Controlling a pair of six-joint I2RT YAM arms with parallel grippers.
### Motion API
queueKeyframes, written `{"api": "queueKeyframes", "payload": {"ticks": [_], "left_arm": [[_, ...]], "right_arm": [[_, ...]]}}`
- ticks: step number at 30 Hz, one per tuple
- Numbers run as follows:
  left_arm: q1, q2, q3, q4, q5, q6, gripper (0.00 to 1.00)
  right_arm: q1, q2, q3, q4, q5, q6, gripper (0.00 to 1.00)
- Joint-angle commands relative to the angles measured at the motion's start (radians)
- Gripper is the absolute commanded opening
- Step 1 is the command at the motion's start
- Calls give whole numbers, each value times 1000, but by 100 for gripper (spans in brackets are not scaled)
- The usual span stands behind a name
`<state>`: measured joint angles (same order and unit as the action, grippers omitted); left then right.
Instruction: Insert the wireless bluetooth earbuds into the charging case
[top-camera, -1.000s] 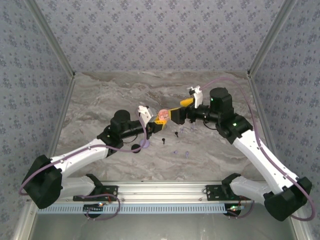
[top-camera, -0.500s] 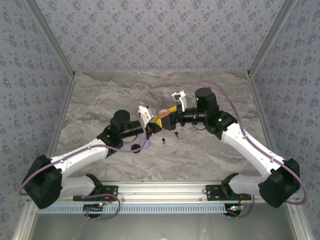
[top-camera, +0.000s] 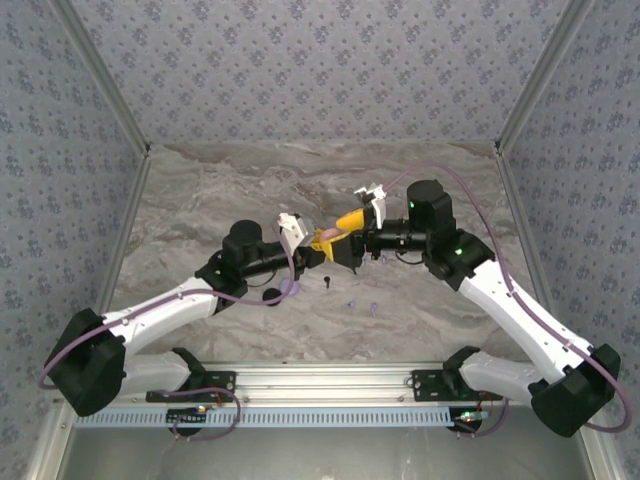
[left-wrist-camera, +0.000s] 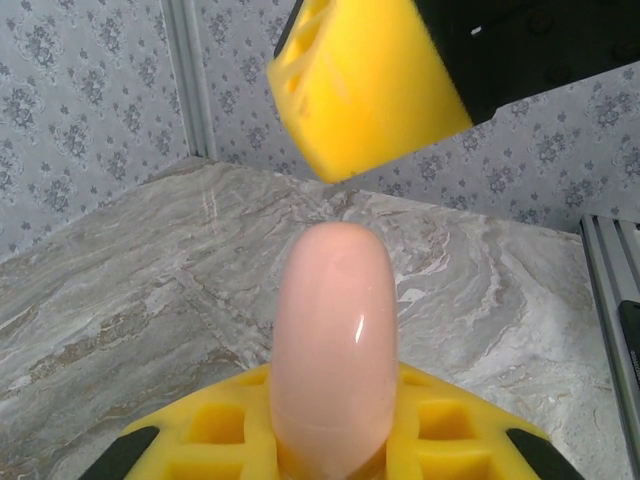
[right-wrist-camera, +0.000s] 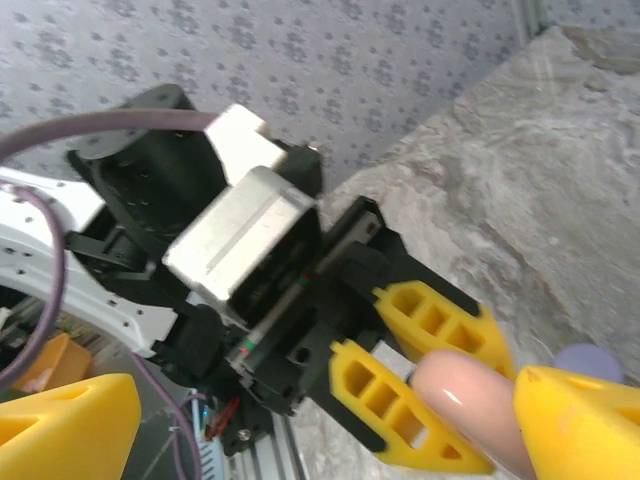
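In the top external view, the left claw (top-camera: 322, 240) and the right claw (top-camera: 347, 236) were seen meeting over the middle of the veined, marble-patterned table (top-camera: 200, 190). In the left wrist view, the left claw was shown pinched tight on the case (left-wrist-camera: 330, 330), a smooth, glossy, pale pink capsule with a rounded top, held upright between latticed yellow fingers (left-wrist-camera: 480, 420). The right claw was spread wide, one blocky yellow finger hanging just above the case. The earbuds (top-camera: 327, 281) lay loose on the table just in front of the claws, a tiny black stemmed one and paler lavender ones (top-camera: 373, 308). Since a second ago the right claw had been brought leftwards over the case, so that the pink was largely covered from above. The left arm had not been moved.
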<state>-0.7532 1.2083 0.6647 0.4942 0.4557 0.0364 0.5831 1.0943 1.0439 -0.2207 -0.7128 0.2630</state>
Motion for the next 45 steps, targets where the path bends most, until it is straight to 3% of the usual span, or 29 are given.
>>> {"api": "queueKeyframes", "payload": {"ticks": [1,5,7,10,14,23,26,31,45], "left_arm": [[-1,0,29,9,-13,7,6],[4,-3,31,-30,-79,-7,0],[23,6,39,-72,-91,-28,0],[74,29,48,-125,-77,-63,0],[158,78,70,-205,-71,-99,0],[409,327,299,-659,61,-76,0],[479,436,370,-732,128,-86,0],[552,575,459,-788,134,-104,0],[580,747,539,-782,139,-155,26]], "right_arm": [[-7,-6,29,-145,174,-51,99],[-51,-54,17,-175,388,-4,100],[-103,-97,-33,-128,439,66,100],[-193,-150,-129,-41,413,179,100],[-255,-158,-192,-57,398,250,100],[-275,-157,-261,-94,444,278,100],[-275,-147,-270,-98,442,283,100],[-276,-150,-283,-98,442,292,100],[-276,-166,-292,-127,453,282,100]]}}
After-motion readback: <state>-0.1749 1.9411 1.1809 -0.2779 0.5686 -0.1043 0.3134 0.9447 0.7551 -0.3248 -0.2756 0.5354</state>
